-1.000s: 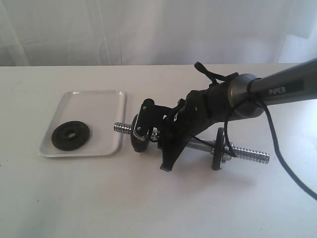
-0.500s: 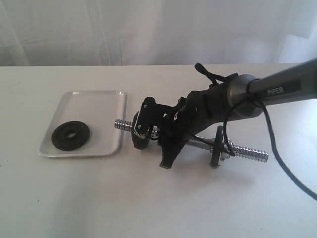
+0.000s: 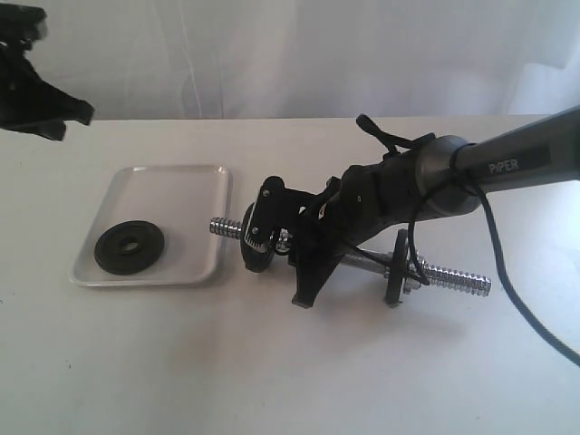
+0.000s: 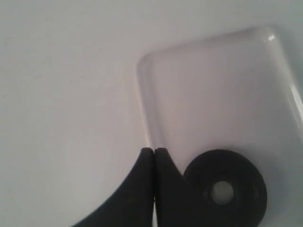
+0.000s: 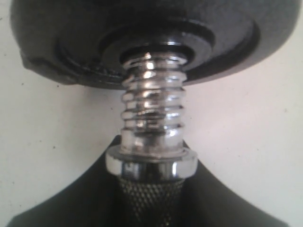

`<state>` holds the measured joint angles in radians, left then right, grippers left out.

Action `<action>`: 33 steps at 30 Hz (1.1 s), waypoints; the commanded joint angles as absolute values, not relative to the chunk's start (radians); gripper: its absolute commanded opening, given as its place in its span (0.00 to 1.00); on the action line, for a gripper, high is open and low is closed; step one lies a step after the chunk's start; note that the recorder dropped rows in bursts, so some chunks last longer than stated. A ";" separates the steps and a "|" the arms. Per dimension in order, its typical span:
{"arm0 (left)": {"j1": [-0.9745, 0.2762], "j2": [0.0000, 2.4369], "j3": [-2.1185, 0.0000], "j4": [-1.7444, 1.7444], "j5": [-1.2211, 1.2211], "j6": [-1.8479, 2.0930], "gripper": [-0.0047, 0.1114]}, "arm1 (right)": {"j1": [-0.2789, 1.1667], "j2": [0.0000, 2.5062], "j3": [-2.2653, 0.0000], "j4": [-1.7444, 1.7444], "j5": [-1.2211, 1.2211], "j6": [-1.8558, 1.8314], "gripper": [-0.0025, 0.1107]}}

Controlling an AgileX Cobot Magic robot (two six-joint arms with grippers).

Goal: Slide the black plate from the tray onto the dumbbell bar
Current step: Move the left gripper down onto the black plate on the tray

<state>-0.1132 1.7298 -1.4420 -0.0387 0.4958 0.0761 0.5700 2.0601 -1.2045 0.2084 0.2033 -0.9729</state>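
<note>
Left pincer [image 4: 154,153], tips together, hangs high; the black plate [image 4: 239,172] lies in the tray [image 4: 203,85]. Right pincer [image 3: 288,246] clamps the dumbbell bar [image 5: 151,109].

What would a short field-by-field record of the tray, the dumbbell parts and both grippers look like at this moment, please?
black plate: lying flat in the tray, untouched
tray: left of the bar in the exterior view
dumbbell bar: right of the tray, one threaded end pointing toward it
mounted discs: one near each end of the bar
left gripper: shut, empty, held high near the tray
right gripper: closed around the bar's knurled middle
task status: black plate not yet on the bar
</note>
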 commanded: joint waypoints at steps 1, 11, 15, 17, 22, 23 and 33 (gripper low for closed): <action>-0.200 1.927 -1.554 -0.055 0.559 0.142 0.04 | 0.569 2.084 -1.198 0.234 0.240 -0.964 0.02; -0.232 2.035 -1.588 -0.051 0.815 0.202 0.04 | 0.569 2.084 -1.198 0.234 0.221 -0.964 0.02; -0.232 2.035 -1.535 -0.058 0.806 0.261 0.04 | 0.569 2.084 -1.198 0.232 0.223 -0.964 0.02; -0.232 2.035 -1.540 -0.072 0.790 0.285 0.04 | 0.569 2.084 -1.198 0.232 0.223 -0.964 0.02; -0.232 2.035 -1.548 -0.099 0.797 0.295 0.04 | 0.569 2.084 -1.198 0.232 0.223 -0.964 0.02; -0.232 2.035 -1.548 -0.099 0.795 0.295 0.04 | 0.569 2.084 -1.198 0.232 0.223 -0.964 0.02; -0.232 2.035 -1.548 -0.102 0.773 0.288 0.22 | 0.569 2.084 -1.198 0.232 0.223 -0.964 0.02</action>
